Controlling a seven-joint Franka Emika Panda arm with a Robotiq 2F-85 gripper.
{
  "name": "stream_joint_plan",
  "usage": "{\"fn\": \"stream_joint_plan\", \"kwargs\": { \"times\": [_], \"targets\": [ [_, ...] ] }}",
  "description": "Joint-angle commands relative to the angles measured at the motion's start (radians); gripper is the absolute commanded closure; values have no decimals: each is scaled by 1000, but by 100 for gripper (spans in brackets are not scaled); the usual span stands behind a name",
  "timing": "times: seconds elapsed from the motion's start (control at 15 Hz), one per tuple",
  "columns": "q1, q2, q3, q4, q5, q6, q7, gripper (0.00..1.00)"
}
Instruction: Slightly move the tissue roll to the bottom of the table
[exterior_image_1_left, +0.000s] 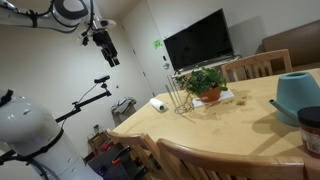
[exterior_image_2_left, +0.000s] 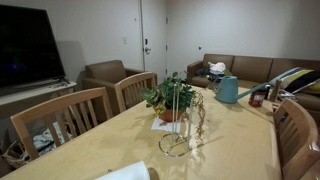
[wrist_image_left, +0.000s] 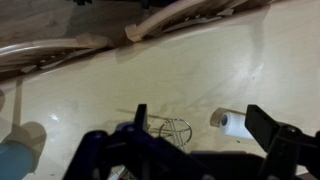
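The tissue roll (exterior_image_1_left: 157, 104) is a small white cylinder lying on its side near one end of the light tan table (exterior_image_1_left: 240, 130). In an exterior view it shows only partly at the bottom edge (exterior_image_2_left: 125, 172). In the wrist view the roll (wrist_image_left: 235, 122) lies far below, close to the right finger. My gripper (exterior_image_1_left: 106, 46) hangs high above that end of the table, well clear of the roll. Its jaws (wrist_image_left: 200, 125) are open and empty.
A thin wire rack (exterior_image_1_left: 180, 98) stands right beside the roll, with a potted plant (exterior_image_1_left: 207, 83) behind it. A teal watering can (exterior_image_1_left: 298, 92) and a jar with a dark lid (exterior_image_1_left: 311, 128) sit at the far end. Wooden chairs (exterior_image_2_left: 60, 118) ring the table.
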Motion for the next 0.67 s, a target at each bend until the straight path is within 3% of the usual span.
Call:
{"fn": "stream_joint_plan", "kwargs": {
  "times": [0.0, 0.2, 0.6],
  "targets": [
    [-6, 0, 4, 3, 2, -4, -2, 0],
    [-3, 7, 7, 16, -13, -4, -19, 0],
    [35, 67, 95, 124, -232, -44, -144, 0]
  ]
}}
